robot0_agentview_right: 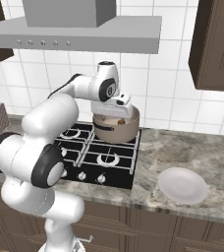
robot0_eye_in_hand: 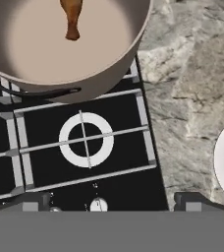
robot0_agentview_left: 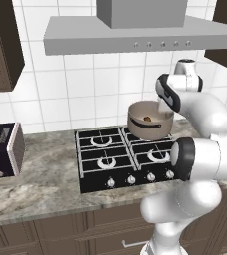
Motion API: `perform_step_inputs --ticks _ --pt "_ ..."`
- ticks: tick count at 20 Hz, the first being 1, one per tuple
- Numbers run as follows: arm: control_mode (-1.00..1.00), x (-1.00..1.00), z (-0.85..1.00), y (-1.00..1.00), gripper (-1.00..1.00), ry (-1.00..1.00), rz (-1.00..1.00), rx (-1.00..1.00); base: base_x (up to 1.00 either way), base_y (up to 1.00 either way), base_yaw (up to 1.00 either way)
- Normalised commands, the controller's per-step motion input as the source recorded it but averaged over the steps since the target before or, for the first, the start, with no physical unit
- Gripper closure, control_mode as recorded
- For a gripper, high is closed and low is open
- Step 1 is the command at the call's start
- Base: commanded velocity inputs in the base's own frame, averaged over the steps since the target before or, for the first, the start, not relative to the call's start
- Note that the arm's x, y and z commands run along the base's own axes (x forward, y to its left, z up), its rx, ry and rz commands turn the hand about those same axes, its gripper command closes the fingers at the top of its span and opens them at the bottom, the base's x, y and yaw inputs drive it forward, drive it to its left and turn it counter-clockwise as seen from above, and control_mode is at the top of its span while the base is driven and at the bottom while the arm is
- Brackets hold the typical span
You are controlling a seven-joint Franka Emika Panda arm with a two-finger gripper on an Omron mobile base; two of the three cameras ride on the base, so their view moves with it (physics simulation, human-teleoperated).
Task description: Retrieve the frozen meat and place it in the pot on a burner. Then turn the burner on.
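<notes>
The tool's [robot0_eye_in_hand: 109,201] dark tips stand wide apart, empty, above a silver-ringed burner [robot0_eye_in_hand: 86,139]; the reddish-brown meat lump [robot0_eye_in_hand: 72,17] lies inside the tan round pot [robot0_eye_in_hand: 92,74]. The right base view adds a white plate [robot0_agentview_right: 182,185] on the marbled tabletop [robot0_agentview_right: 192,147].

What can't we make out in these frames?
- Burner under the pot: covered by the pot in all views, so flame or none is unknown.
- Frozen meat: its top is cut off by the hand view's upper edge; a tiny speck in both base views.
- Knobs: too small to read their positions.
- Plate: cut by the hand view's right edge.
</notes>
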Motion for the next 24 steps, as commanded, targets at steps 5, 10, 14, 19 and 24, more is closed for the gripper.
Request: perform_step_inputs --ticks 5,10,14,19,24 --pt "-1.0 -0.56 -0.52 0.28 -1.0 0.11 0.06 0.02 0.0 0.0 0.0" --pt "-1.0 -0.38 -0.28 0.17 -1.0 0.01 0.02 0.0 0.0 0.0 0.0" --pt "-1.0 -0.24 -0.23 0.0 -1.0 0.0 0.0 0.0 0.0 0.0 0.0" --pt "-1.0 -0.36 -0.2 0.01 -1.0 -0.03 0.0 0.0 0.0 0.0 0.0" --pt "-1.0 -0.06 -0.14 0.01 -1.0 0.0 0.0 -0.05 0.0 0.0 0.0"
